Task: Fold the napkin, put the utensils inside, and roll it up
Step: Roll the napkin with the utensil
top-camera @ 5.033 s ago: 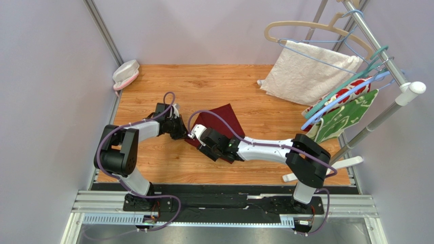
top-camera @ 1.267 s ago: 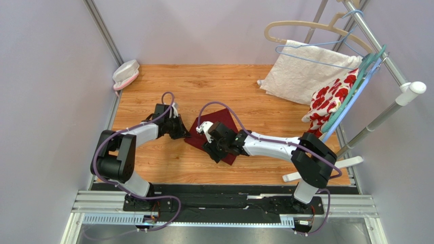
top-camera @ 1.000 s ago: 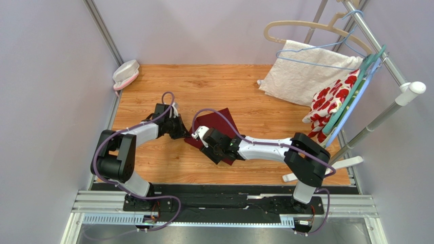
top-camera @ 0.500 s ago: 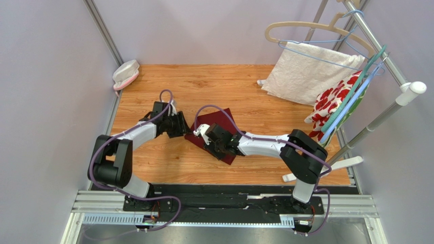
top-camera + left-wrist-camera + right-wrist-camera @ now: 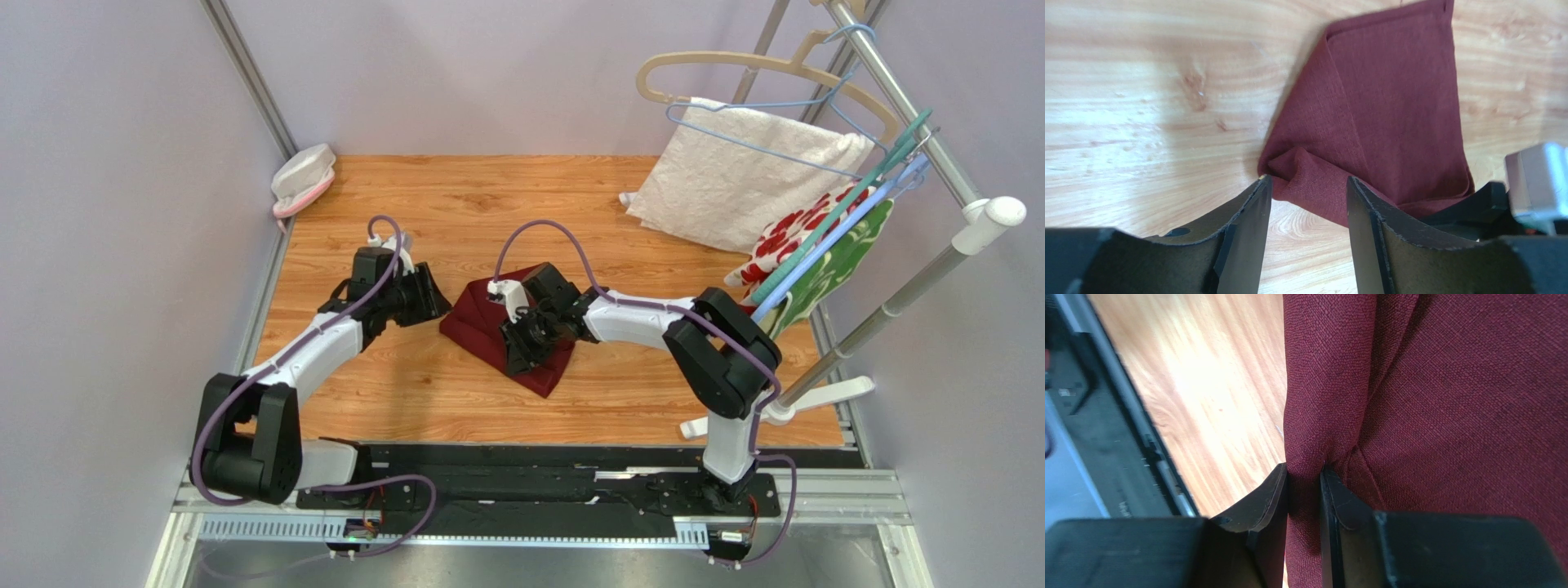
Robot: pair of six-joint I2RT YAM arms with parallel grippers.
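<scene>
The dark red napkin (image 5: pixel 485 325) lies folded and bunched at the middle of the wooden table. My left gripper (image 5: pixel 432 301) hangs just left of it, open. In the left wrist view the napkin (image 5: pixel 1389 110) has a rumpled corner just past the left gripper (image 5: pixel 1308 187), showing between the fingertips. My right gripper (image 5: pixel 530 336) sits on the cloth's right part. The right wrist view shows that gripper (image 5: pixel 1304 471) shut on a pinched fold of the napkin (image 5: pixel 1444 386). The utensils are out of view.
A white towel (image 5: pixel 748 172) and floral cloths (image 5: pixel 816 263) hang on hangers from a rack (image 5: pixel 914 276) at the back right. A pink and white object (image 5: pixel 302 178) sits in the back left corner. The black front rail (image 5: pixel 1118 416) runs along the table's front edge.
My left gripper has opened, let go of the napkin's corner and drawn back to the left. My right gripper has closed on a fold, and the cloth has bunched up.
</scene>
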